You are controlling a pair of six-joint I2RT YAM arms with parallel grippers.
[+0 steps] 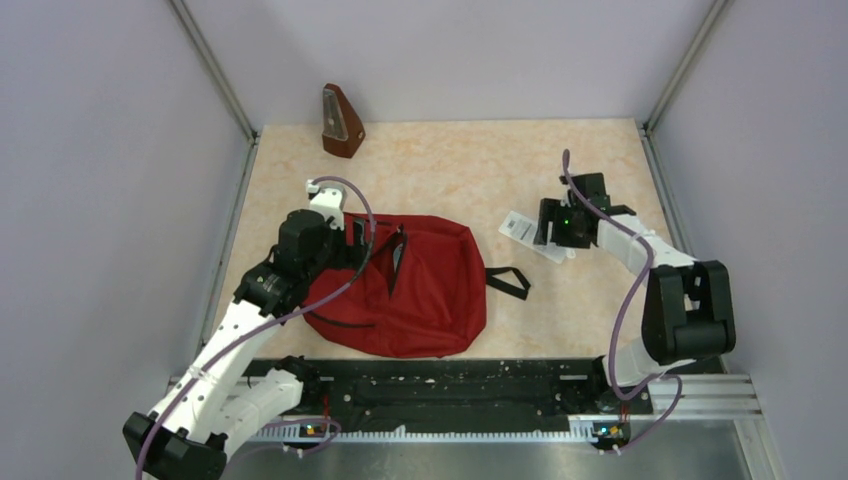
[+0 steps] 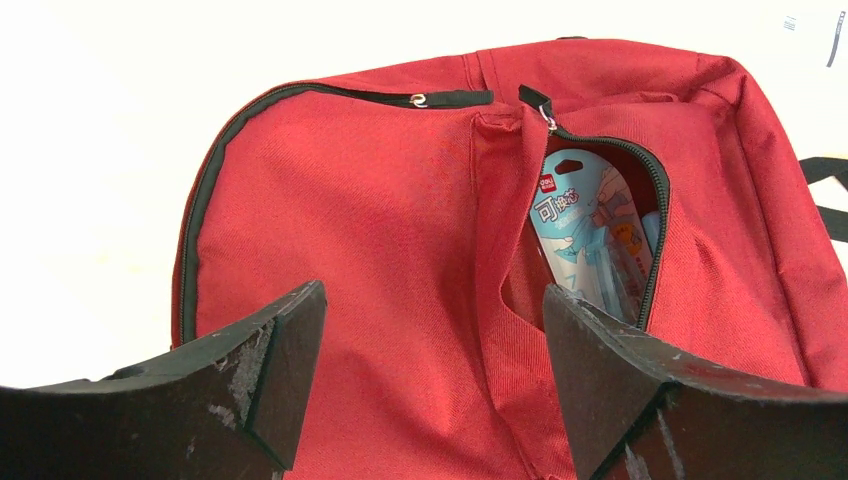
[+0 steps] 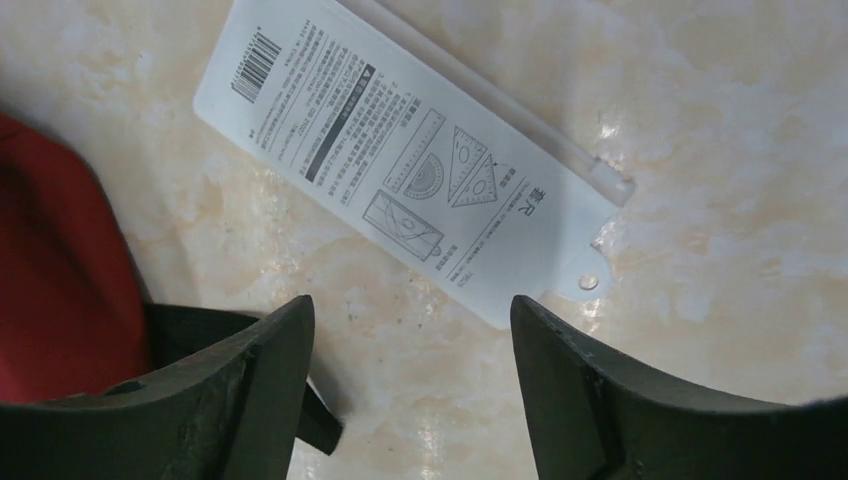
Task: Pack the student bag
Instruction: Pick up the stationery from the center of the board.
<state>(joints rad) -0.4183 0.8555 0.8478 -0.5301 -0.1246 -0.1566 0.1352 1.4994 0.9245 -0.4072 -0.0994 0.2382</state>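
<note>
The student bag (image 1: 430, 295), dark red with black zipper trim, lies flat left of the table's middle. In the left wrist view its pocket zipper (image 2: 650, 250) gapes, and a blue-and-white stationery packet (image 2: 580, 225) shows inside. My left gripper (image 2: 430, 340) hovers open over the bag's (image 2: 360, 220) red fabric beside that opening, holding nothing; from above it (image 1: 383, 243) sits at the bag's upper left. A white ruler-set packet (image 3: 400, 150) lies flat on the table to the bag's right. My right gripper (image 3: 410, 325) stands open just short of its near corner, with nothing between its fingers.
A brown metronome (image 1: 341, 123) stands at the back left corner. The bag's black strap loop (image 1: 508, 281) trails right toward the white packet (image 1: 518, 228), and its end (image 3: 195, 325) lies by my right gripper's left finger. Walls enclose the table on three sides.
</note>
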